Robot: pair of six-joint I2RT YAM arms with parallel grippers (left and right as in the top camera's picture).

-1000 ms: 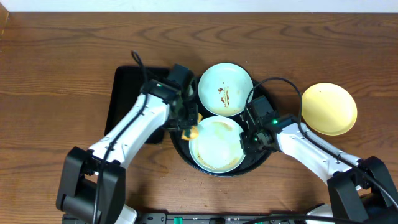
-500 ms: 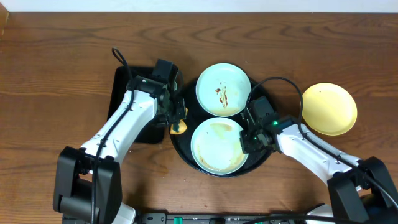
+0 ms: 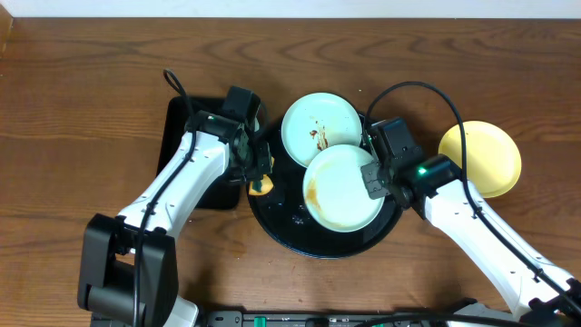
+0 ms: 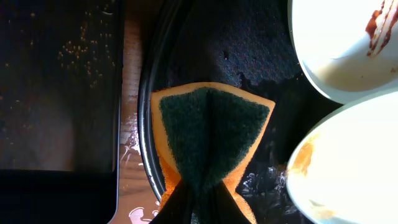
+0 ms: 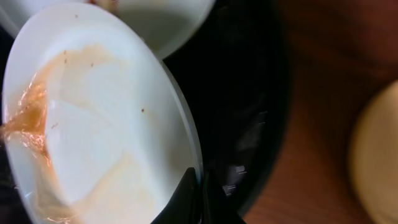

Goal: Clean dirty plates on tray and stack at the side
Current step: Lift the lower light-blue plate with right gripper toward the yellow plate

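My right gripper (image 3: 372, 177) is shut on the right rim of a pale mint plate (image 3: 340, 186) with a faint brown film. The plate is lifted and tilted over the round black tray (image 3: 272, 222). In the right wrist view the fingertips (image 5: 199, 186) pinch its edge (image 5: 99, 118). Behind it a second mint plate (image 3: 313, 127) with a brown smear lies partly under the raised one. On the wood at the right rests a yellow plate (image 3: 486, 159). At the tray's left rim my left gripper (image 3: 261, 182) is shut on an orange sponge with a green pad (image 4: 211, 134).
A rectangular black tray (image 3: 186, 150) lies left of the round one, speckled with crumbs (image 4: 56, 81). Water beads on the round tray's floor (image 4: 261, 180) and on the wood strip between the trays (image 4: 130, 155). Cables arch above both arms.
The right gripper closed on the near plate's rim and raised it back and to the right, over the other mint plate's edge. The left arm drew the sponge off that plate to the tray's left rim.
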